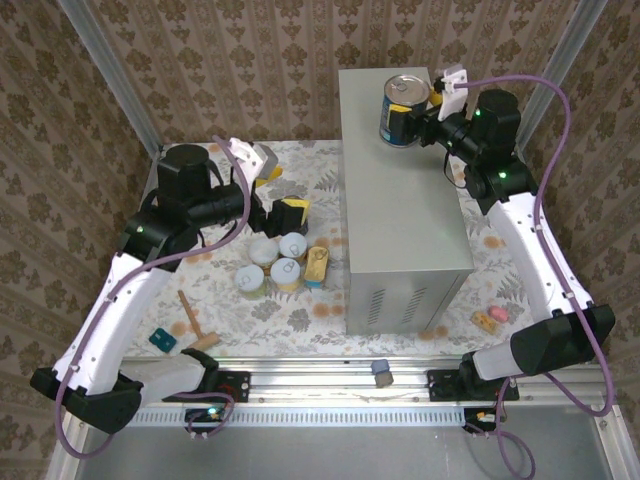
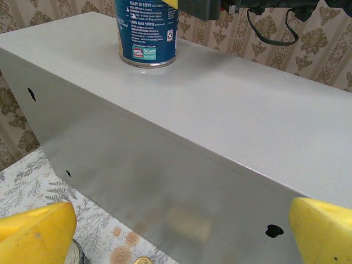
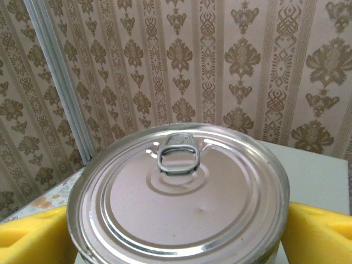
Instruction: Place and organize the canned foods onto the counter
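Yellow fingers (image 3: 322, 234) beside round shiny-lidded tin (image 3: 179, 203)

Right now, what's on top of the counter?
One dark-blue can, upright near the far end, flanked by the right gripper's fingers. The counter surface beneath the can is hidden.

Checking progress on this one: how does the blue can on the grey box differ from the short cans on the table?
The blue can stands on the grey box; the short cans sit clustered on the floral table. The blue can is taller with a dark-blue label; the short cans carry yellow labels. Both stand upright with pale lids.
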`<state>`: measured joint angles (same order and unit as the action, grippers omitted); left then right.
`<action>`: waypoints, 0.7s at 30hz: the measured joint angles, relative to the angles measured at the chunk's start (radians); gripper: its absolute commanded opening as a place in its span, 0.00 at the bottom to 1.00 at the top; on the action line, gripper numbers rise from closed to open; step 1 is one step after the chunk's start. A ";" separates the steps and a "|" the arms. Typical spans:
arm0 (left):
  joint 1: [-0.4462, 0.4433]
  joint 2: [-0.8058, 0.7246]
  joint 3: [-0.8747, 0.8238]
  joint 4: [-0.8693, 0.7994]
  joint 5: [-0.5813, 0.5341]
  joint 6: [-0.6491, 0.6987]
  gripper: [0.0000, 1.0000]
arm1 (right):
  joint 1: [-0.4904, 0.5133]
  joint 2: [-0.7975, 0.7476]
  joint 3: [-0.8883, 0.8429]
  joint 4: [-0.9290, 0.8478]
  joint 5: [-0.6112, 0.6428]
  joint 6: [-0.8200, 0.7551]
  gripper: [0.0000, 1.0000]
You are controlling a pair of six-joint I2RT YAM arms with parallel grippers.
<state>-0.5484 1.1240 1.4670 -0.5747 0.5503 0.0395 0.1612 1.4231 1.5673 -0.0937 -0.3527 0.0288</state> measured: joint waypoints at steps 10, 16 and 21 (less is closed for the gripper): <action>0.020 -0.016 -0.015 0.006 0.000 0.003 1.00 | 0.000 0.143 0.145 -0.014 0.011 -0.008 0.79; 0.022 -0.021 -0.027 0.008 0.000 0.007 1.00 | -0.002 0.245 0.247 -0.007 0.048 -0.007 0.79; 0.040 -0.022 -0.033 0.011 0.001 0.007 1.00 | -0.009 0.308 0.317 -0.008 0.092 -0.007 0.79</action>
<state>-0.5079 1.1019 1.4338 -0.5636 0.5510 0.0467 0.1520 1.7313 1.8847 -0.1017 -0.2611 0.0216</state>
